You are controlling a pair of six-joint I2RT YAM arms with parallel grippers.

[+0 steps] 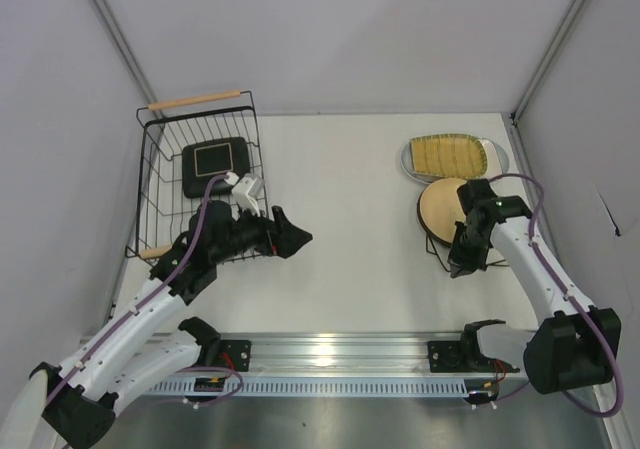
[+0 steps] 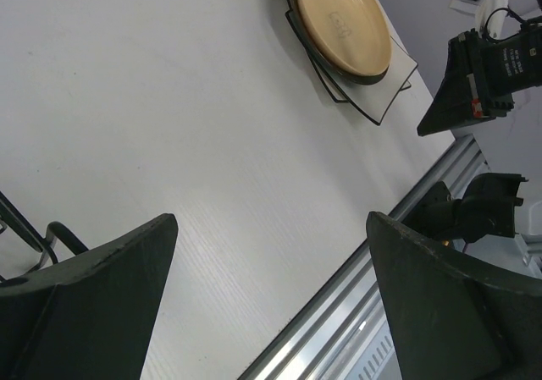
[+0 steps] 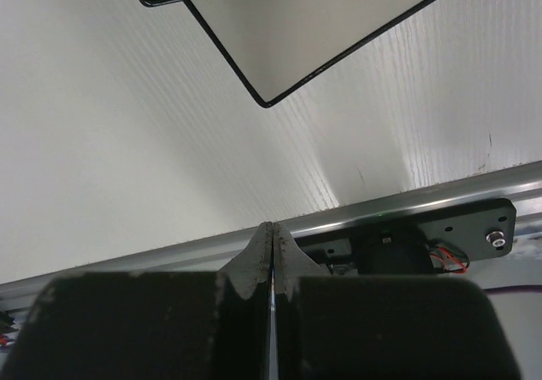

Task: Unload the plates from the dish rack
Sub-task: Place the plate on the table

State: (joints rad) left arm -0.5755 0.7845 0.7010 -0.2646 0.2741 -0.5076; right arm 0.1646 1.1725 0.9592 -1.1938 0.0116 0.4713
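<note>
The black wire dish rack (image 1: 150,184) with wooden handles stands at the left. One dark-rimmed square plate (image 1: 213,159) lies inside it. My left gripper (image 1: 296,235) is open and empty just right of the rack's near corner, above bare table (image 2: 271,219). At the right, a tan round plate (image 1: 443,207) tops a stack on a black-edged white square plate (image 2: 385,92). A mustard ribbed plate (image 1: 448,153) lies on a grey round plate behind it. My right gripper (image 1: 461,265) is shut and empty beside the stack's near edge (image 3: 273,228).
A wire of the rack (image 2: 51,232) shows at the left wrist view's lower left. The metal rail (image 1: 340,354) runs along the table's near edge. Grey walls close in the left, back and right sides.
</note>
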